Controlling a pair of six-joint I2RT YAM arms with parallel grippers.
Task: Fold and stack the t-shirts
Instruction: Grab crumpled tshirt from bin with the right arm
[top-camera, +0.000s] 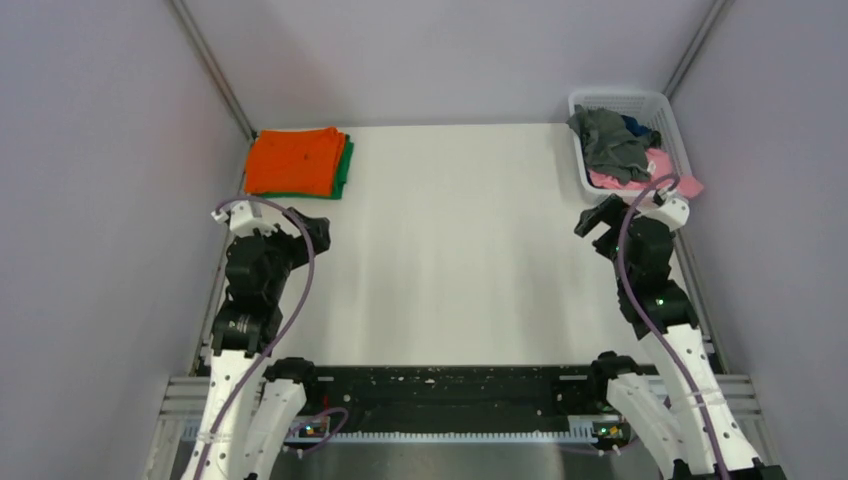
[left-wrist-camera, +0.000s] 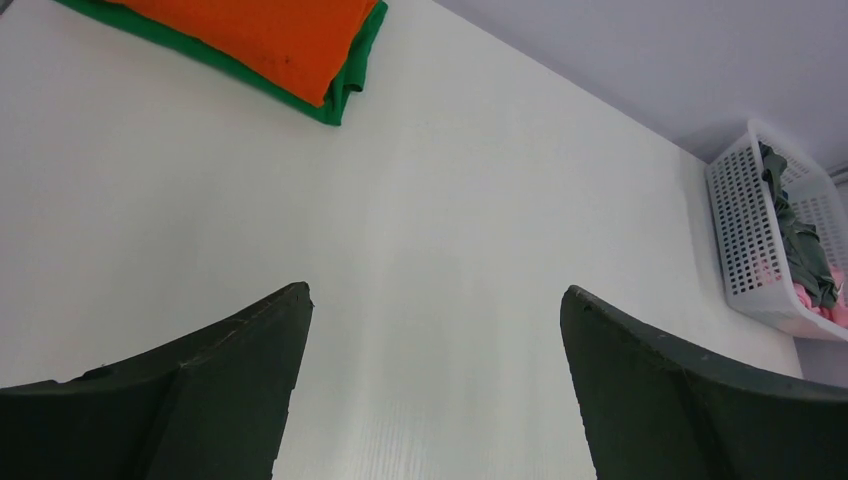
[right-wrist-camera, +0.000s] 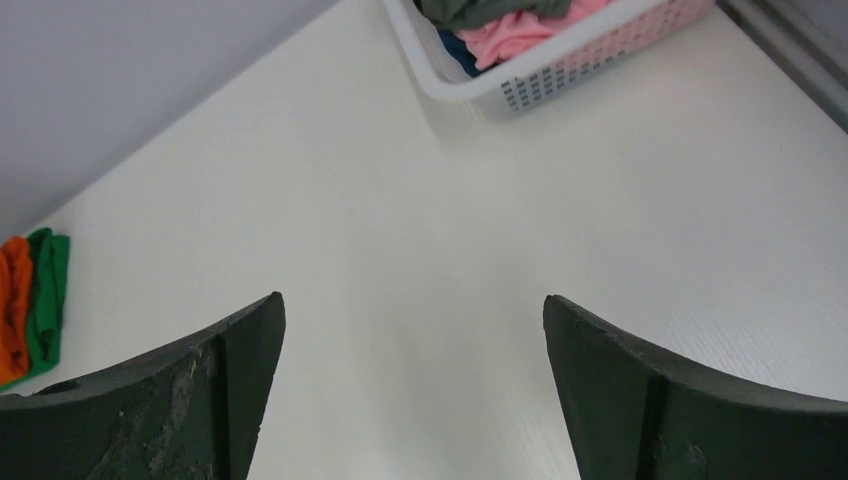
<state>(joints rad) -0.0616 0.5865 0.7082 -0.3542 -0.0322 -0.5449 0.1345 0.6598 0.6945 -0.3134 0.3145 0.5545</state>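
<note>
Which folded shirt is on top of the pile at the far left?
The orange cloth t-shirt; the green cloth t-shirt lies beneath it, showing only along its edge.

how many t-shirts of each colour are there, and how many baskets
orange t-shirt: 1
green t-shirt: 1
dark grey t-shirt: 1
navy blue t-shirt: 1
pink t-shirt: 1
white basket: 1
total: 6
</note>
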